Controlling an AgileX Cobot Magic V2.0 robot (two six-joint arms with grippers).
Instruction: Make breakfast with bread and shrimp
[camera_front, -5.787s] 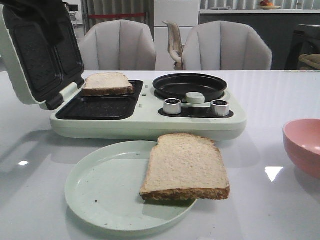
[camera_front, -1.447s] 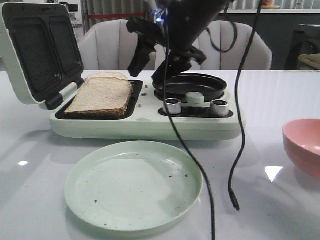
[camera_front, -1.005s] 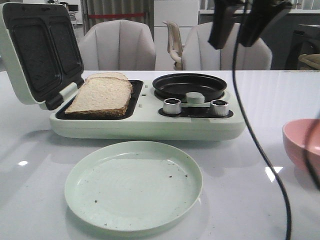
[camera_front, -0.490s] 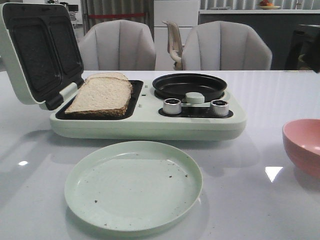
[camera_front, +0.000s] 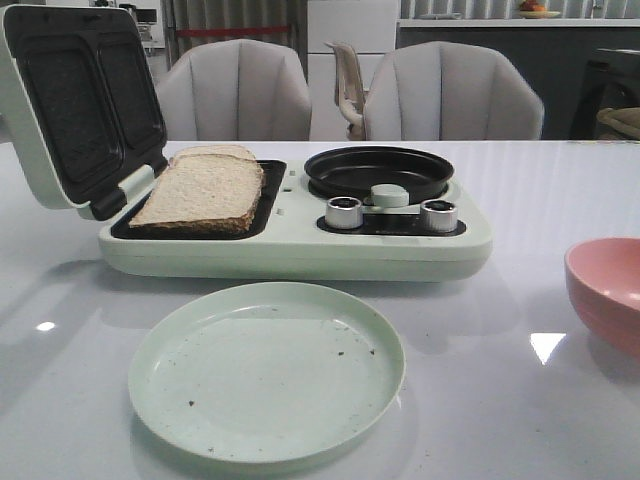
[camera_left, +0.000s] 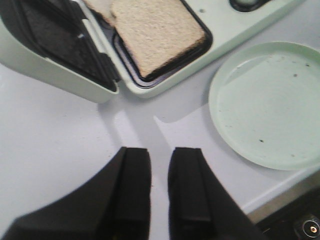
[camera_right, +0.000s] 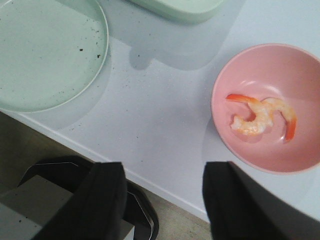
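Note:
Two bread slices lie in the open sandwich maker's (camera_front: 300, 250) left tray, the near slice (camera_front: 200, 190) overlapping the far one (camera_front: 215, 153); the near slice also shows in the left wrist view (camera_left: 157, 35). Two shrimp (camera_right: 262, 117) lie in the pink bowl (camera_right: 220, 85). My left gripper (camera_left: 159, 152) hovers over bare table in front of the maker, fingers slightly apart and empty. My right gripper (camera_right: 162, 170) is partly open and empty over the table's front edge, beside the bowl. Neither gripper shows in the front view.
An empty pale green plate (camera_front: 265, 370) with crumbs sits in front of the maker. The maker's lid (camera_front: 70, 100) stands open at the left. A black round pan (camera_front: 378, 170) and two knobs are on its right half. The pink bowl (camera_front: 610, 290) is at the right edge.
The second bread slice has gone from the plate into the maker's tray. The right arm has moved away and left the front view. The plate is now empty.

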